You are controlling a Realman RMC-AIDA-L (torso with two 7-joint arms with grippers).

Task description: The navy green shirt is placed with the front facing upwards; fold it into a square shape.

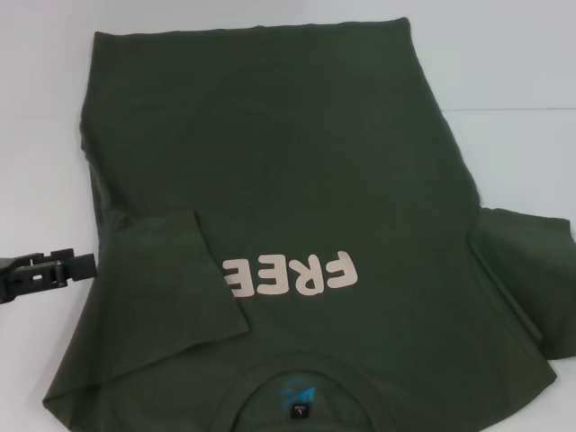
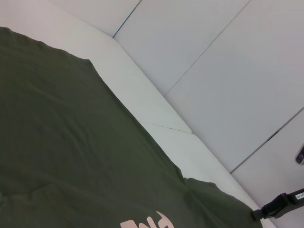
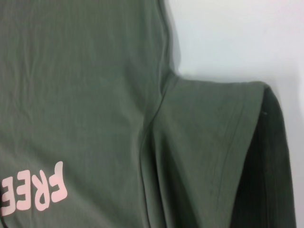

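On the table [image 1: 504, 63], only the left sleeve [image 1: 175, 283] of the navy green shirt [image 1: 270, 153] is folded inward, the right sleeve [image 1: 526, 261] and body are left unfolded, and the left gripper [image 1: 49, 270] is parked beside it, its grip state not discernible.

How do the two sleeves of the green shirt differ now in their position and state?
The left sleeve is folded inward and lies flat on the shirt's body, beside the "FREE" lettering. The right sleeve is not folded in; it spreads outward onto the white table. The left sleeve looks smooth, while the right sleeve is creased at its seam. Both are short and of the same dark green. The left gripper is beside the left sleeve.
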